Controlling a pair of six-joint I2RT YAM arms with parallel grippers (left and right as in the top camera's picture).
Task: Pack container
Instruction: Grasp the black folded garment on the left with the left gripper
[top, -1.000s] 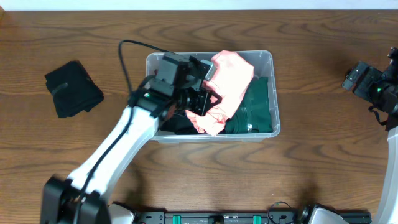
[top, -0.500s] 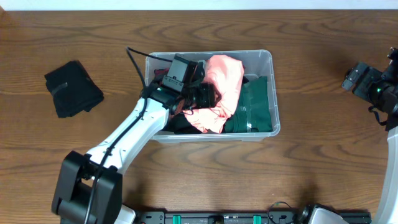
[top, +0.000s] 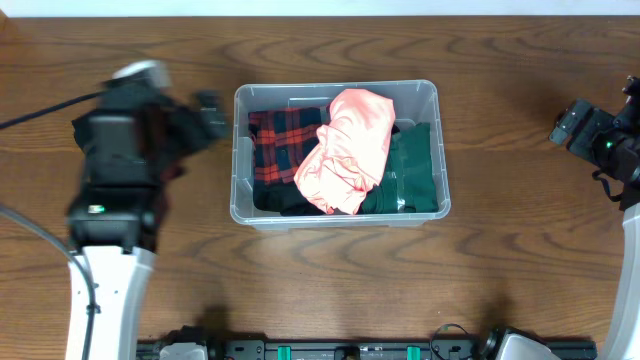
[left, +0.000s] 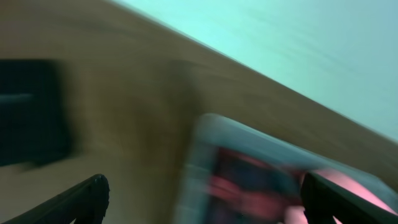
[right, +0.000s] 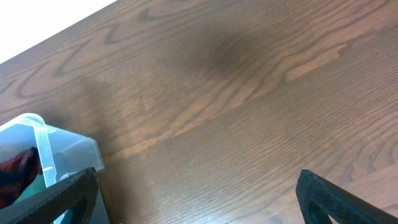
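Note:
The clear plastic container stands mid-table and holds a red plaid cloth, a salmon-pink garment on top and a green garment. My left gripper is motion-blurred just left of the container's left wall, open and empty. In the left wrist view its gripper has fingers spread wide over bare wood, with the container blurred ahead. My right gripper hangs open and empty at the far right edge; in its own wrist view the gripper is over the table.
A folded black cloth lies on the wood left of the container, mostly covered by my left arm in the overhead view. A corner of the container shows at the left of the right wrist view.
My left gripper opened, let go of the pink garment in the container, and swung out leftward to above the black cloth. The right arm has not moved.

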